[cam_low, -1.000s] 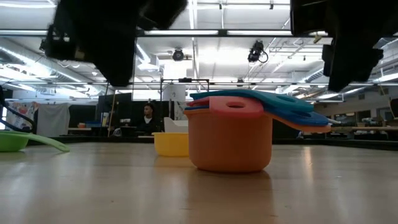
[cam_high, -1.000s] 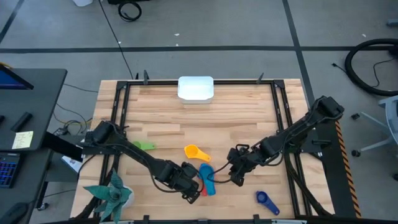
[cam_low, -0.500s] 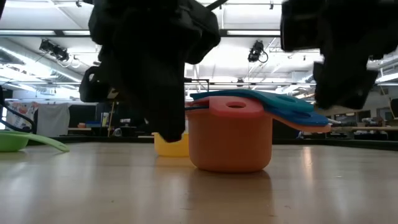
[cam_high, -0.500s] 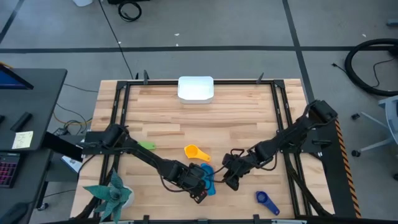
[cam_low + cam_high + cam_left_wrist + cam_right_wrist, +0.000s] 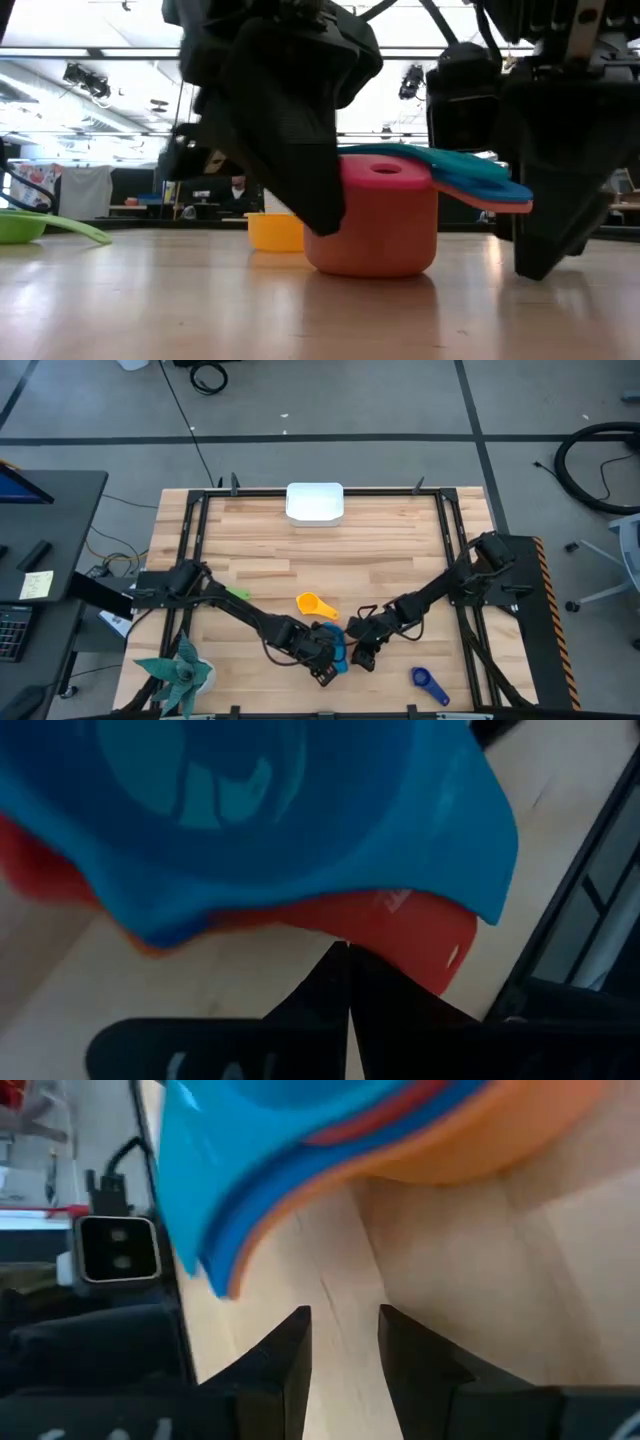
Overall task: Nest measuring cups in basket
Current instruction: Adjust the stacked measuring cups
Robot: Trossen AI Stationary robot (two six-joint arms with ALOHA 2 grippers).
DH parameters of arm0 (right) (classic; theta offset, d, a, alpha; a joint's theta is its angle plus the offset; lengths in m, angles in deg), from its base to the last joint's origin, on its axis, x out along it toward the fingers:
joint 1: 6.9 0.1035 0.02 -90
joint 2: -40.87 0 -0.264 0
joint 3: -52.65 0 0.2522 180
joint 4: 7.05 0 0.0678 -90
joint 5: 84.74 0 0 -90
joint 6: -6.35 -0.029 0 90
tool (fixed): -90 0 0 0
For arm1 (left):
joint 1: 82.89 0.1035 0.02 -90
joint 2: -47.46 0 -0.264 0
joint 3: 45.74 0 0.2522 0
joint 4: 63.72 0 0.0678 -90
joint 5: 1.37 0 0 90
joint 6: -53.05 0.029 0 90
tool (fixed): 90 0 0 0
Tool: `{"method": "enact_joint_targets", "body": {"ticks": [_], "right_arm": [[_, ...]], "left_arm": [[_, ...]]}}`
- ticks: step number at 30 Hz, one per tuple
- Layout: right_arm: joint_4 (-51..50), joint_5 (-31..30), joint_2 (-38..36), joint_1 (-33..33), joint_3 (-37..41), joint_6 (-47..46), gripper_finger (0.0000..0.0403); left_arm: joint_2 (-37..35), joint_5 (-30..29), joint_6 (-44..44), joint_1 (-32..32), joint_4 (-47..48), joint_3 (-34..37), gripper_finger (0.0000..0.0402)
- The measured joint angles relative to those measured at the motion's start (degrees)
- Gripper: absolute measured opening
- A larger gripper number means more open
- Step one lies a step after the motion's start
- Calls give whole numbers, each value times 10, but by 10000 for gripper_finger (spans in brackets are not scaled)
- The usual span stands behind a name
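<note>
near the front edge of the wooden bench [image 5: 380, 550], a stack of nested measuring cups [image 5: 385, 225] stands upright, an orange cup on the outside with light blue and orange handles fanning out over its rim toward the right end effector. the left end effector [image 5: 322, 657] sits right against the stack on its left, fingers pressed fully together with nothing between them, their tips just beside the red handle in the left wrist view. the right end effector [image 5: 362, 654] is down at the bench just beside the stack on the other side, fingers [image 5: 290, 1360] narrowly parted and empty, below the overhanging handles. a yellow cup [image 5: 311, 604] lies just behind the stack, a green cup [image 5: 235, 594] well off to the left, a dark blue cup [image 5: 428, 683] near the front right. the white basket [image 5: 315, 502] sits at the far edge, well apart from all cups.
</note>
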Motion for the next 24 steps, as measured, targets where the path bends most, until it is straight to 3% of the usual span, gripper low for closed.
{"method": "enact_joint_targets", "body": {"ticks": [8, 24], "right_arm": [[75, 2, -1, -17, -2, 16, 121], [45, 44, 0, -32, -10, 58, 116]], "left_arm": [[0, 3, 24, 16, -48, 0, 11], [0, 2, 36, 14, -25, 0, 11]]}}
